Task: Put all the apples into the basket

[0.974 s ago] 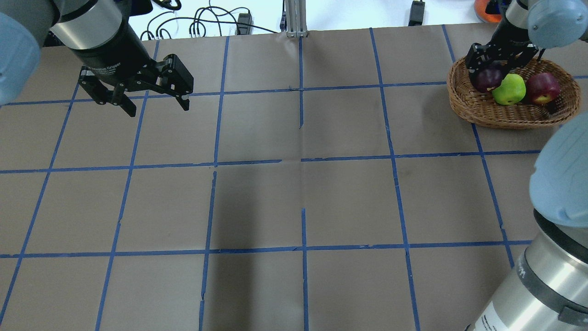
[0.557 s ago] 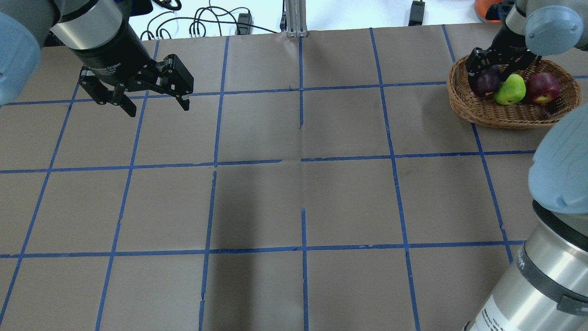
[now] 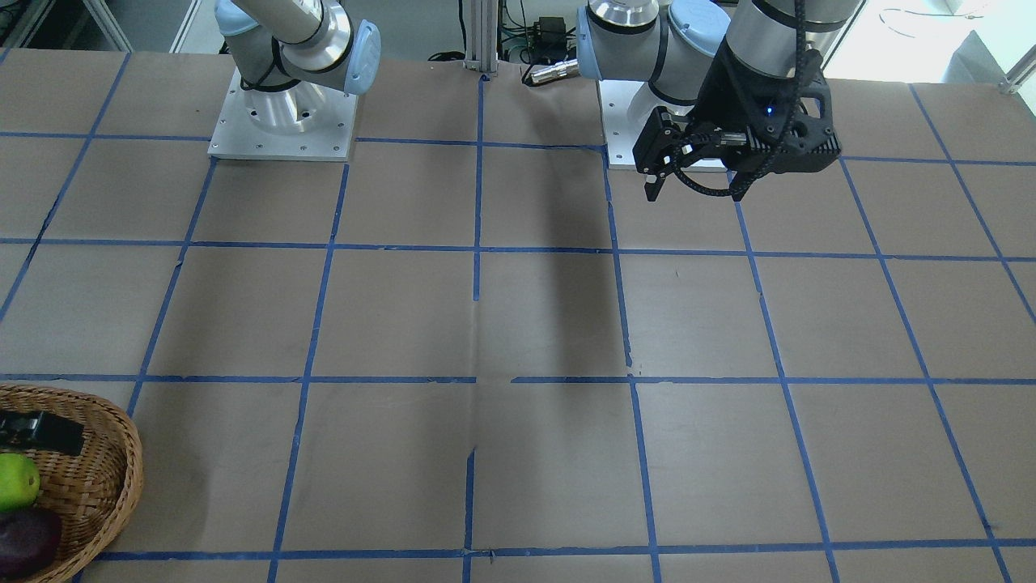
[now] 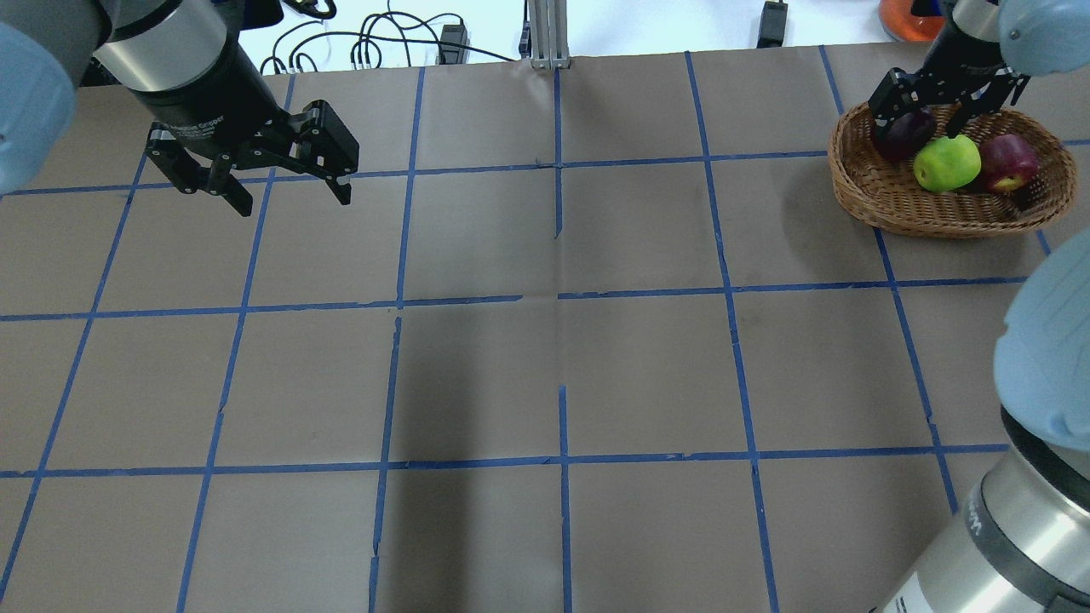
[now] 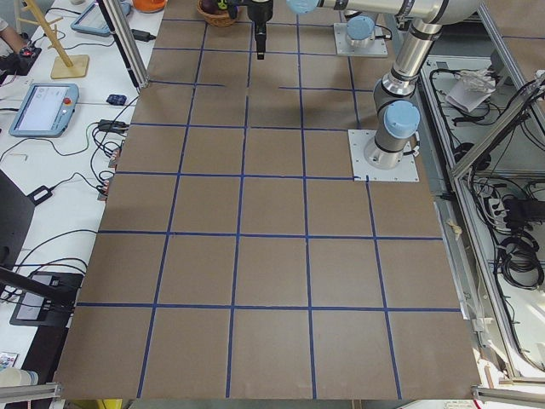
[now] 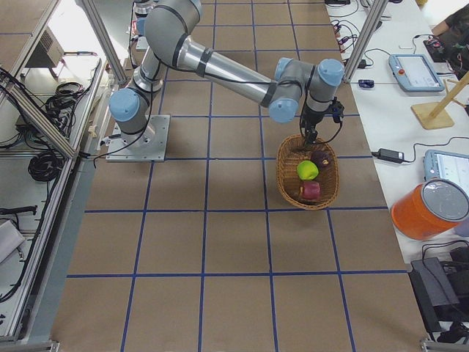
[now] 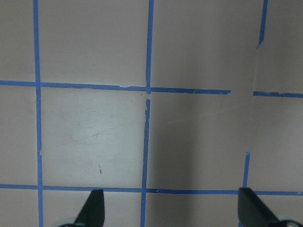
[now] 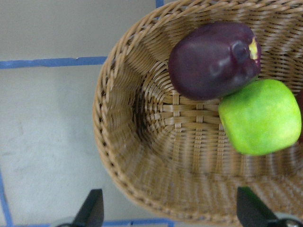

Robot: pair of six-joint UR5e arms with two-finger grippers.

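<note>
Basket lies below the right hand, spread wide and empty; the left hand gapes empty too.

A tan woven wicker basket holds a dark maroon-purple apple, a yellow-green apple at its four o'clock, and a red apple with a yellow-orange patch. Blue tape grids the brown table.

Bright, even room light falls from above. A soft, broad shadow band lies across the middle of the desk in the overhead and front views. The left wrist view is half shaded, with a paler patch at its left. The right wrist view blurs the near rim of the basket.
</note>
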